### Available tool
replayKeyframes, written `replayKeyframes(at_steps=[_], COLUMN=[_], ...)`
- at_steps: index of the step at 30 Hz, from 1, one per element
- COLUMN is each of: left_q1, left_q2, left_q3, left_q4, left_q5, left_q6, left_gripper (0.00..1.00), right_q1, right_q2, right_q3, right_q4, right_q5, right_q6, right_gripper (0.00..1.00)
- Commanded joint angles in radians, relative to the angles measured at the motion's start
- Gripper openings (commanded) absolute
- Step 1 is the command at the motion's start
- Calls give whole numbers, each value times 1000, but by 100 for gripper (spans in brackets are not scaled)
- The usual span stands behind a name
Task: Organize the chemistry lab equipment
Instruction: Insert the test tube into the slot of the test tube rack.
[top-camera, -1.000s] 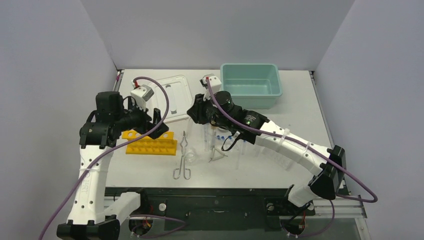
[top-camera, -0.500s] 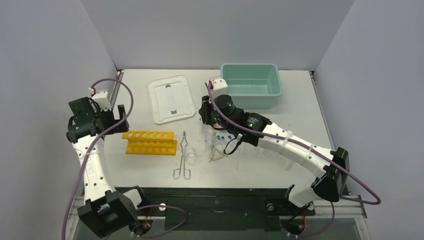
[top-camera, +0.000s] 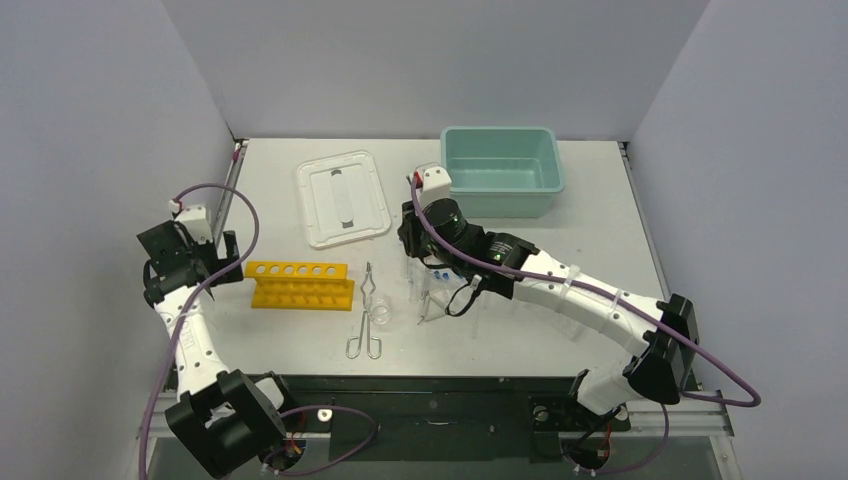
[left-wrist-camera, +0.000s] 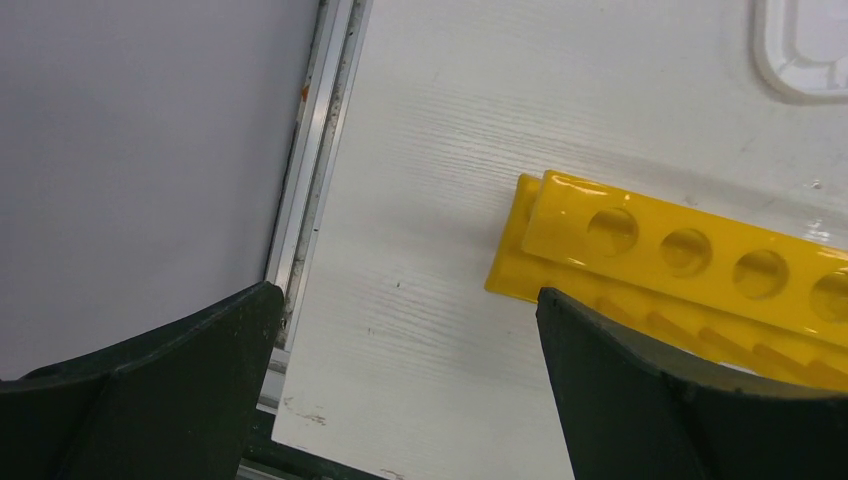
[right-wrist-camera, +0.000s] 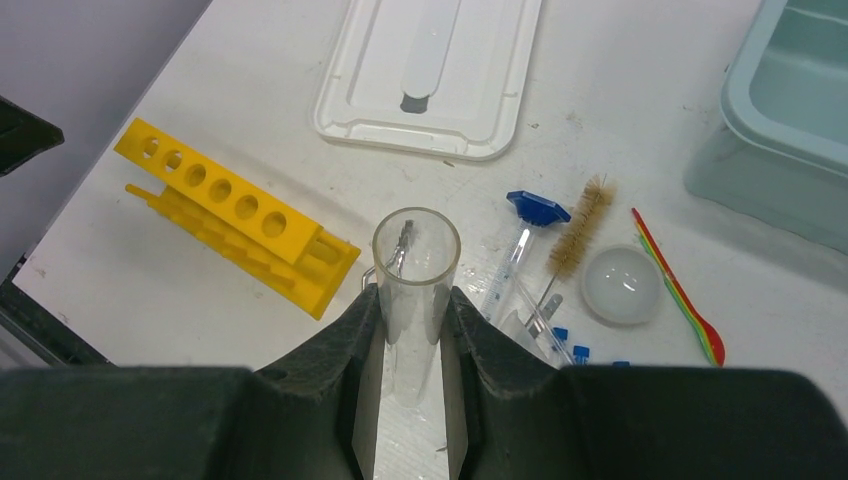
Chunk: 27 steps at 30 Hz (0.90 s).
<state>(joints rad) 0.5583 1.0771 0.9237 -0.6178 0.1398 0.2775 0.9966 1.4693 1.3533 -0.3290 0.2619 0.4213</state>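
Now the left arm is out at the table's left edge, while the right grips a tube.

A second ago my left gripper (left-wrist-camera: 410, 340) hung over the right end of the yellow rack (top-camera: 300, 285). It has since swung out to the left edge of the table (top-camera: 600, 200), jaws wide apart and nothing between them. The rack has not moved and lies toward the near-left corner. My right gripper (right-wrist-camera: 415, 300) has shifted only slightly and is clamped on a clear glass tube (right-wrist-camera: 416, 262), whose open mouth points out past the fingertips. It is above the middle of the table, where the tongs (top-camera: 367, 315), brush (right-wrist-camera: 580, 228), round dish (right-wrist-camera: 622, 285) and blue-capped vial (right-wrist-camera: 535, 208) lie as before. The white lid (top-camera: 342, 197) and teal tub (top-camera: 500, 170) are unmoved along the far edge.
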Motion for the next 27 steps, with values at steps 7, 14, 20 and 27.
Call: replayKeyframes(at_steps=[7,14,20,27], left_q1=[3,4,-2,-5], left_q2=[71,154,133,8], left_q3=[-112,-149,-179,-230], left_q4=[327,397,280,92], left_q5=[-43,31,240,340], left_q6=[27,41,128,364], left_gripper=[100,100,100,100], right_q1=[9,26,24,17], right_q2=[-49,-86,-93,-68], right_q3=[-22,-5,-12,-6], right_q4=[72,21,8,24], right_q5=[11,44,64,47], right_q6=[18,17,-3,0], right_gripper=[0,0,0,0])
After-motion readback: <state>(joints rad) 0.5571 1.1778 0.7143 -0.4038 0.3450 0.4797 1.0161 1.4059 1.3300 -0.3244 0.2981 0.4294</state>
